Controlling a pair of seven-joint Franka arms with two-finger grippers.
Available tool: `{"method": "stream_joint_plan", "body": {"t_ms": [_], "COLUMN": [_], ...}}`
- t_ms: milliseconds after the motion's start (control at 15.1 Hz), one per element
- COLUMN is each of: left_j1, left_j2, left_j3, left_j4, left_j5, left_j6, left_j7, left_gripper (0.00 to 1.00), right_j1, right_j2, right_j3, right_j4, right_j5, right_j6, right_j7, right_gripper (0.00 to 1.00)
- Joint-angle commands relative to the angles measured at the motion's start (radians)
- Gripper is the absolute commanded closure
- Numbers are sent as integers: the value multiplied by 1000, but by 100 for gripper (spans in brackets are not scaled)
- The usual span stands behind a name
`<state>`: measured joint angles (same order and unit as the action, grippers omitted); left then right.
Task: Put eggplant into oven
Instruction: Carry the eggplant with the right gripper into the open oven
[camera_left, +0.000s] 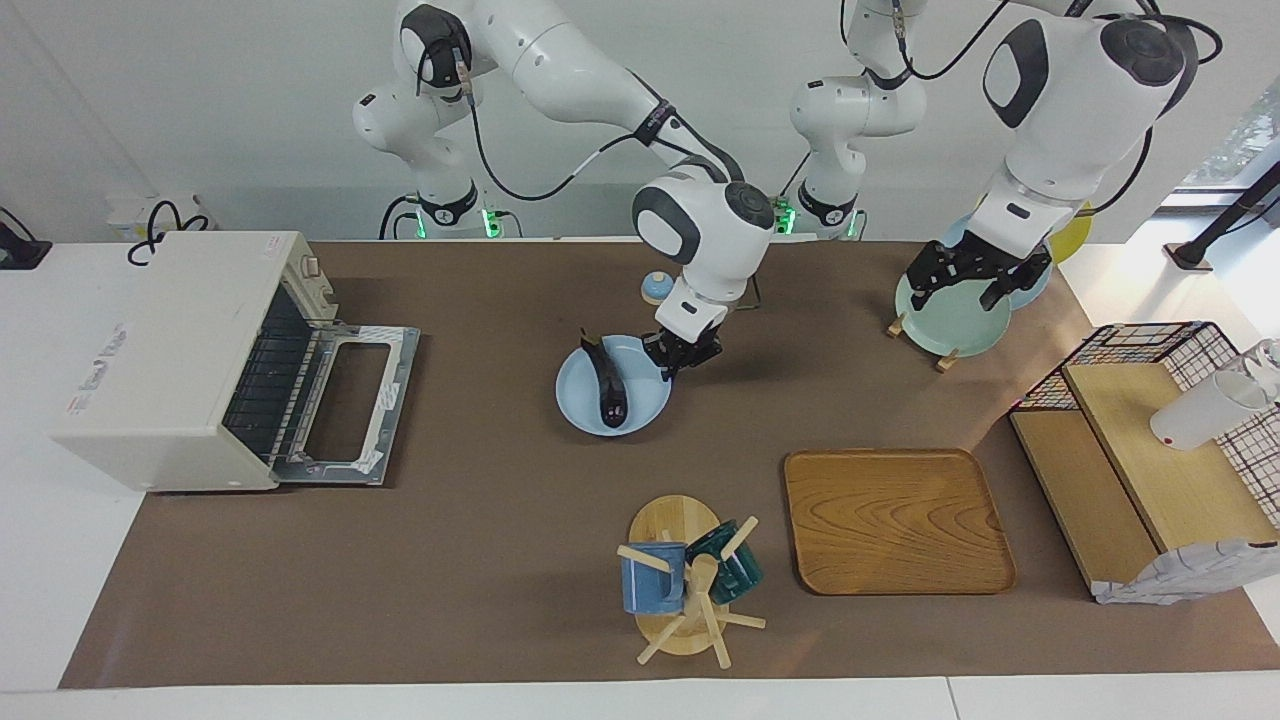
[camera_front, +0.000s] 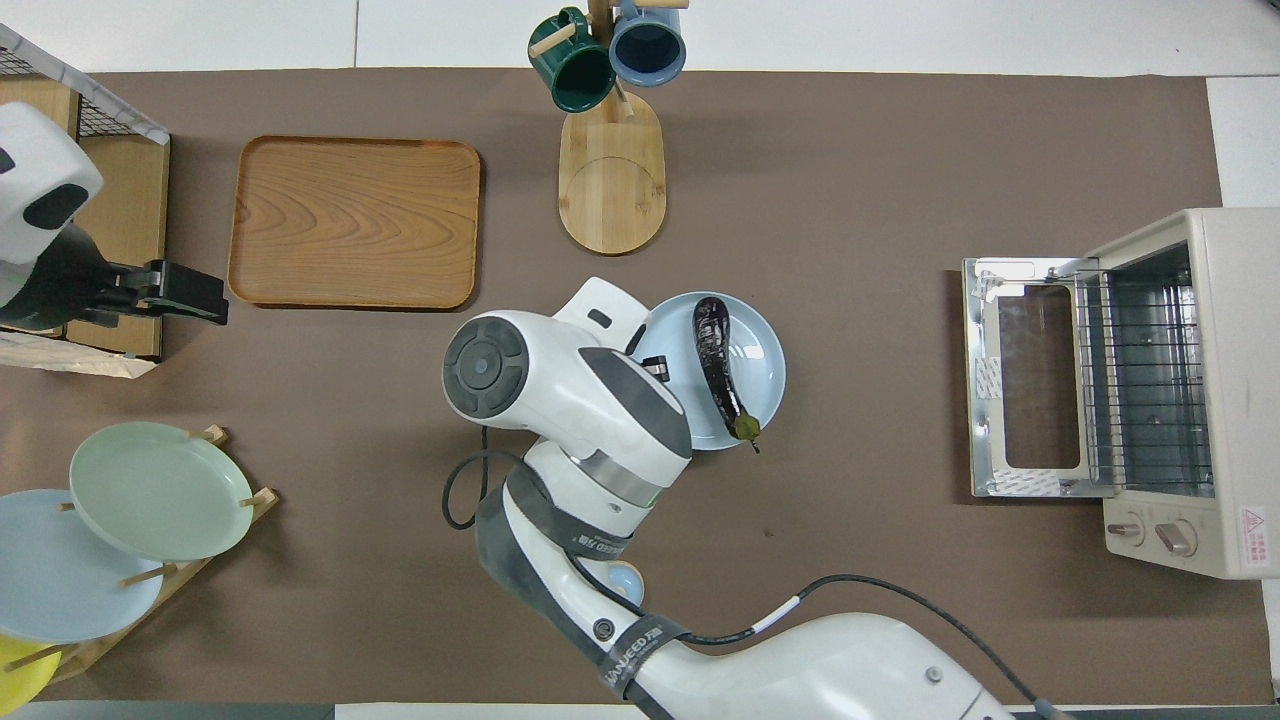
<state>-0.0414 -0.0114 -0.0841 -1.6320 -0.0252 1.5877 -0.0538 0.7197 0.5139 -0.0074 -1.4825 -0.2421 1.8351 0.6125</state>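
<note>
My right gripper (camera_left: 676, 362) has its fingers pinched on the blue plate's (camera_left: 575, 395) rim; the eggplant (camera_left: 606, 383) lies on it, the oven (camera_left: 190, 355) gapes, and my left gripper (camera_left: 968, 280) waits, fingers wide.

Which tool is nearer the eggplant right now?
Right. The right tool is at the rim of the blue plate that carries the eggplant; the left tool hangs near the plate rack at its own end.
</note>
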Motion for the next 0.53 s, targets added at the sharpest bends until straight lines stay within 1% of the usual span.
{"method": "stream_joint_plan", "body": {"t_ms": [0, 133, 266, 332, 465], "left_j1": [8, 5, 5, 5, 3], "left_j2": [19, -2, -7, -7, -7], "left_j3": [-3, -5, -5, -6, -6], "left_j4": [46, 5, -8, -9, -12], "left_j5": [19, 18, 16, 13, 5], "left_j6": [-74, -57, -40, -29, -3], "left_j7": [14, 14, 6, 3, -1], "left_gripper": [0, 0, 0, 0, 0], "right_j1": [-101, -182, -256, -279, -347], "right_j2": [-110, -225, -346, -394, -461], "right_j3": [9, 9, 9, 9, 9], "right_j4": [-97, -253, -420, -482, -556], "right_j5": [-20, -29, -31, -34, -57], "right_j6": [-31, -8, 62, 79, 79], "right_j7": [-152, -241, -315, -345, -379], "right_gripper": [100, 100, 100, 100, 100]}}
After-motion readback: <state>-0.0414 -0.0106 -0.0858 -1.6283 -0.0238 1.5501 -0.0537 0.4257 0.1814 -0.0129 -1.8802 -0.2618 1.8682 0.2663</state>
